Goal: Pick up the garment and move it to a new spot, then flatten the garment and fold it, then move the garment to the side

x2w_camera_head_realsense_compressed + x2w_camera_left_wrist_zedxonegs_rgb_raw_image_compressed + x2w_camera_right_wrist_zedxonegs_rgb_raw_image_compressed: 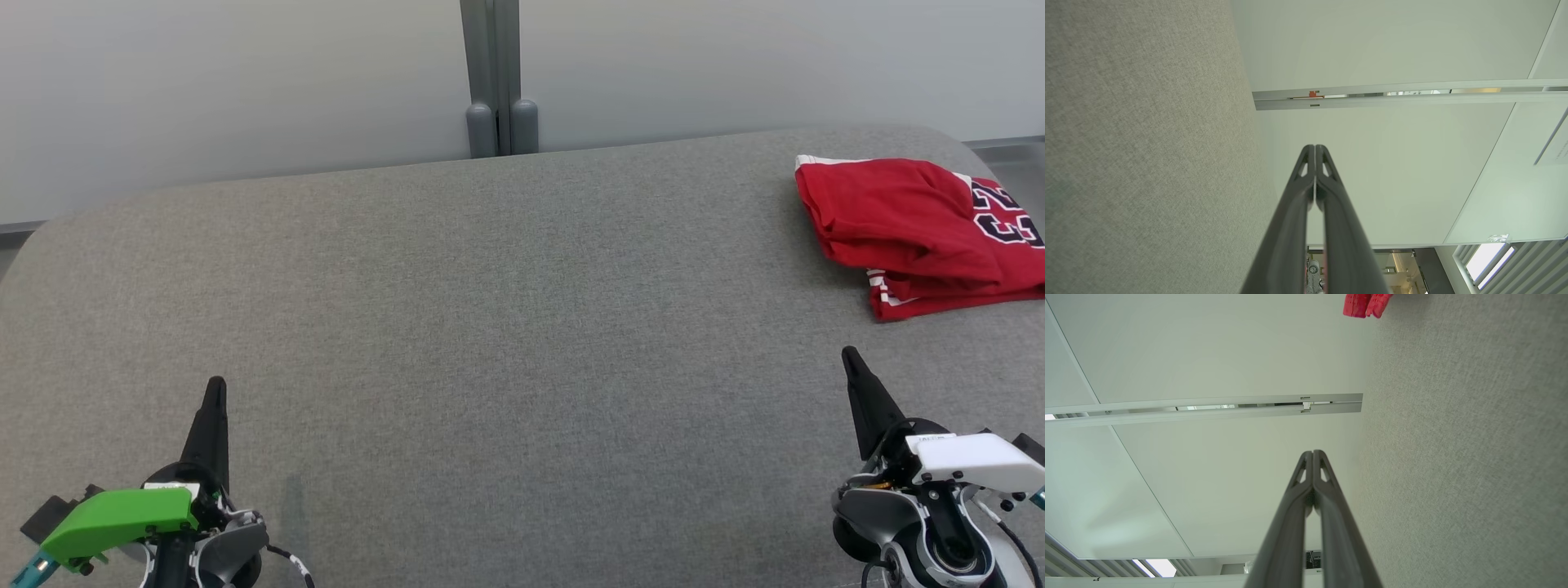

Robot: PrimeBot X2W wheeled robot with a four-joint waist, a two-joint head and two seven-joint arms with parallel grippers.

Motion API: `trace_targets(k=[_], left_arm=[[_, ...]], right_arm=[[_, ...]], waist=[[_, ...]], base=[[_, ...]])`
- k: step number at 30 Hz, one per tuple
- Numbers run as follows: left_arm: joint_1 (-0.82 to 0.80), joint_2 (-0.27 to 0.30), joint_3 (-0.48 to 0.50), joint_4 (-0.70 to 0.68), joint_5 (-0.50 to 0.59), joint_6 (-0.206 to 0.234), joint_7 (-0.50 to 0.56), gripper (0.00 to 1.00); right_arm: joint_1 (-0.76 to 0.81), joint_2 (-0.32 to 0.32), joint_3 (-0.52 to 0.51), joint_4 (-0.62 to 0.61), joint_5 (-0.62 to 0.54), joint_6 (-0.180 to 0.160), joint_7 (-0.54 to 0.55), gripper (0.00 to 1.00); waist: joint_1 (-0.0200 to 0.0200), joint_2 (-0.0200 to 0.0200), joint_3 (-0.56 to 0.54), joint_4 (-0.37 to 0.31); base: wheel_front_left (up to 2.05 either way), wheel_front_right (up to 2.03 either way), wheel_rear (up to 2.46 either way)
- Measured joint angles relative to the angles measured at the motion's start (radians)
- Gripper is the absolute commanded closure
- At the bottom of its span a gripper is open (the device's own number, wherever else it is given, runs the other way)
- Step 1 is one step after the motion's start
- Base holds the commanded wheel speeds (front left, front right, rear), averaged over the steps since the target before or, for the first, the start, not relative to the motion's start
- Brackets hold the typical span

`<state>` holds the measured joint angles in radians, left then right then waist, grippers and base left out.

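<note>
Both the left tool (pixel 215 385) and right tool (pixel 849 354) sit pressed together, empty, the garment (pixel 898 216) folded aside on the desk (pixel 490 327), seemingly all done.

Right gripper (pixel 1313 451) fingers (pixel 1290 522) pressed together; red garment (pixel 1365 304) far off on grey surface (pixel 1466 457).

bench (pixel 490 327): grey woven fabric top, far corners rounded.
wall (pixel 245 82): pale flat panels right behind the bench's far edge.
post (pixel 492 65): grey upright on the wall, behind the middle of the far edge.
caps (pixel 482 126): two rounded grey ends at the post's foot, side by side.
skirting (pixel 16 229): darker strip at the wall foot, past the far left corner.
rail (pixel 1392 96): pale slotted bar across the panels; small orange mark (pixel 1313 94) near its bench end.
slats (pixel 1535 265): grey louvres beside a bright opening.
</note>
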<state>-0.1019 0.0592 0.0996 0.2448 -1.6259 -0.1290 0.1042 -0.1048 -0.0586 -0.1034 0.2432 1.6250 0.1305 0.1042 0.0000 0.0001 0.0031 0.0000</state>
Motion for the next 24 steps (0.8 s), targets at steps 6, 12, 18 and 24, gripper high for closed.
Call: trace_targets(k=[6,12,18,24], left_arm=[[0.000,-0.001,0.001,0.000,0.000,0.000,0.000,1.00],[0.000,-0.002,0.002,0.000,0.000,0.000,0.001,1.00],[0.000,-0.002,0.003,0.000,0.002,0.000,0.001,1.00],[0.000,-0.003,0.004,0.000,0.003,0.000,0.002,1.00]], right_arm=[[0.000,0.001,-0.001,0.000,0.000,0.000,0.000,1.00],[0.000,0.001,-0.002,0.000,-0.001,0.000,0.001,1.00],[0.000,0.002,-0.002,0.000,-0.002,0.000,0.002,1.00],[0.000,0.002,-0.003,0.000,-0.002,0.000,0.004,1.00]], waist=[[0.0000,0.0000,0.000,0.000],[0.0000,0.0000,0.000,0.000],[0.0000,0.0000,0.000,0.000],[0.0000,0.0000,0.000,0.000]], base=[[0.00,0.00,0.00],[0.00,0.00,0.00],[0.00,0.00,0.00],[0.00,0.00,0.00]])
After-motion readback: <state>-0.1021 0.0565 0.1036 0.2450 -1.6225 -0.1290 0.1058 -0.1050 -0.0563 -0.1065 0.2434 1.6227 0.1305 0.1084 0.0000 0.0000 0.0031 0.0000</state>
